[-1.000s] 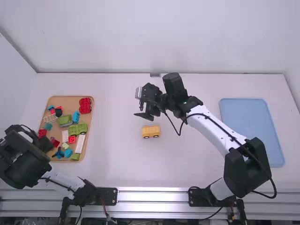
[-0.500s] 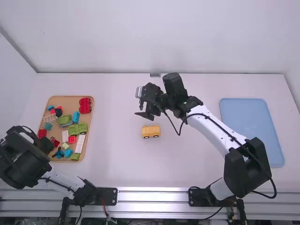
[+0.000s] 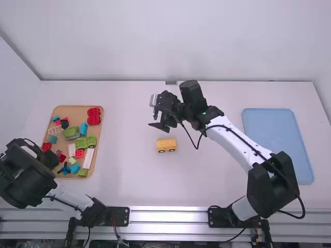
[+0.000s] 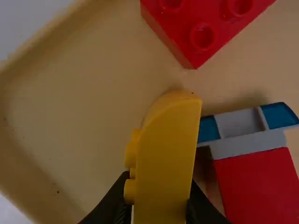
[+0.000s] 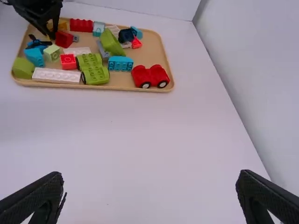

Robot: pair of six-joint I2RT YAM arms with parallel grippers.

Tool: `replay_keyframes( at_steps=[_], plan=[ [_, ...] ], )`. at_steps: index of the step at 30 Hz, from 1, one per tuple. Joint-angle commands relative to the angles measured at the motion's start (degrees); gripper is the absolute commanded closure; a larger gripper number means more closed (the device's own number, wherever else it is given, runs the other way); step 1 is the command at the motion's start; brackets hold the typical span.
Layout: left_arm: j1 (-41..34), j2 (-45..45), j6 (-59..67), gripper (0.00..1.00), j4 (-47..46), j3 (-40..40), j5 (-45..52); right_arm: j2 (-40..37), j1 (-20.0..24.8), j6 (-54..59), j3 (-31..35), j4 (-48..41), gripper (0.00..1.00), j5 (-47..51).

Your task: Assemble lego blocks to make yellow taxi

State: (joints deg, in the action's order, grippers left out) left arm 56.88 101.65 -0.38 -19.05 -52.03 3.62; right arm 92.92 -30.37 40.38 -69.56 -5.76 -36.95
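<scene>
Your left gripper [image 3: 50, 157] is over the tan tray [image 3: 77, 107], its fingers closed about a yellow curved block [image 4: 166, 163], studs facing sideways. The view there is murky, so whether that block touches the tray's floor is hard to say. Near it you have a red studded brick [image 4: 201, 35], apart from it. The yellow wheeled base [image 3: 166, 145] sits on the white table [image 3: 129, 175], between that tray and the blue tray [image 3: 279, 144]. Your right gripper [image 3: 163, 124] hangs empty beyond the base, its fingers spread wide.
</scene>
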Motion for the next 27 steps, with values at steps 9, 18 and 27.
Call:
replay_keyframes(
  at_steps=[9,18,27],
  plan=[
    [-6.1,-29.5,5.1,0.98,1.2,5.2,10.7,1.3,5.3,-18.5,-1.7,3.8,0.02,0.9],
    [-33.9,-51.7,21.4,0.98,10.2,14.8,21.8,9.2,10.2,-33.0,-1.7,14.6,0.02,-18.4],
    [-59.4,-43.1,25.2,0.98,26.1,18.6,12.8,10.9,10.0,-37.6,-1.7,15.8,0.01,-23.2]
  ],
)
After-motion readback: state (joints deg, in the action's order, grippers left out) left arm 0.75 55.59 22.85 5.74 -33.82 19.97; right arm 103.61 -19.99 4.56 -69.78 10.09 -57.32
